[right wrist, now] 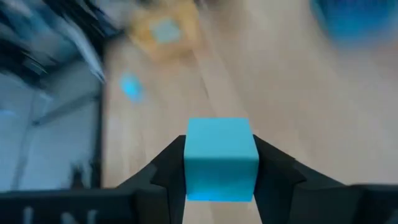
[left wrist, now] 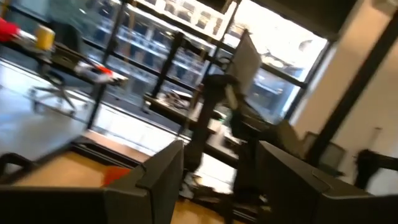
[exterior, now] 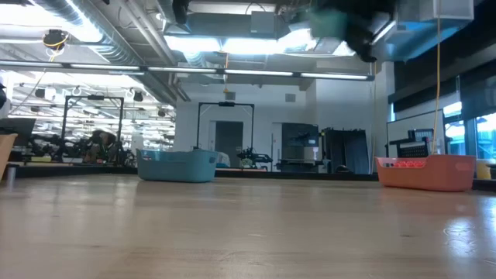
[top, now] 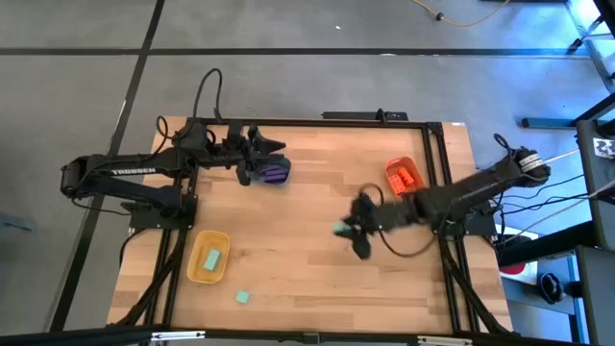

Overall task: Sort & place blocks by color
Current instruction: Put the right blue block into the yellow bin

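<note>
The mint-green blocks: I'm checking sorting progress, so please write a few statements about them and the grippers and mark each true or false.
1. The right gripper is shut on a mint-green block. True.
2. A mint-green block already lies in the yellow tub. True: one shows inside it.
3. No mint-green block is left on the table. False: a loose block lies on the wood near the yellow tub.
4. The left gripper is carrying an orange-red block. False: it is open and holds nothing, over the blue tub.
5. The orange tub is empty. False: orange-red blocks lie in it.
</note>
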Motion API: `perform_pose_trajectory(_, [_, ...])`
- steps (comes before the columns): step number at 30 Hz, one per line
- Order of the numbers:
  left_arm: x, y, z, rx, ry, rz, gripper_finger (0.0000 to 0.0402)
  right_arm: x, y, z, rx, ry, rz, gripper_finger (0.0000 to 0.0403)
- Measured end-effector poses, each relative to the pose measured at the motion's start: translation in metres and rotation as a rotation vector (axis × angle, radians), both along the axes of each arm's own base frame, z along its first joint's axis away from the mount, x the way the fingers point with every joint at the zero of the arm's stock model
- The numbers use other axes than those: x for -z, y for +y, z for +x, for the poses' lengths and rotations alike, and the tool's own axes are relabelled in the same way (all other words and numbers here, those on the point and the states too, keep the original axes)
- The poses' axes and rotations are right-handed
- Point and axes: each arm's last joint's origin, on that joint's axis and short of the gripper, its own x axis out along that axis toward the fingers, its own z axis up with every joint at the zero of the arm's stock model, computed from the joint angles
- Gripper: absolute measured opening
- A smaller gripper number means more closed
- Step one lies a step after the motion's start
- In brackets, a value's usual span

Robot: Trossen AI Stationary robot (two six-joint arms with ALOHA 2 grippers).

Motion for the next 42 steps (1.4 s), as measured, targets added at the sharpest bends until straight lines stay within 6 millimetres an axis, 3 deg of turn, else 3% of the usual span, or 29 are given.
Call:
perform_pose_trajectory(3, [0.0,-0.003,0.0,0.097,0.004,-0.029,0.0195,-0.016,-0.027,0.023,-0.089,-0.208,-0.028,0.0135])
perform_pose_trajectory(6, [0.002,-0.005,0.001,0.135,0.022,-0.046,0.0195,-0.033,-0.052,0.033,-0.131,-0.401,-0.064,0.0135])
perform_pose_trajectory(11, [0.003,-0.009,0.002,0.085,0.031,0.01,0.0195,-0.056,-0.084,0.033,-0.096,-0.605,-0.083,0.0135])
perform_pose_trajectory(14, [0.003,-0.011,0.003,0.029,0.037,0.077,0.0195,-0.06,-0.094,0.031,-0.068,-0.618,-0.094,0.0135])
perform_pose_trajectory(19, [0.007,-0.012,0.005,-0.049,0.077,0.125,0.0195,-0.058,-0.099,0.03,-0.074,-0.602,-0.098,0.0135])
perform_pose_trajectory(42, [0.012,-0.012,0.006,-0.047,0.129,0.149,0.0195,-0.053,-0.099,0.03,-0.084,-0.55,-0.111,0.0135])
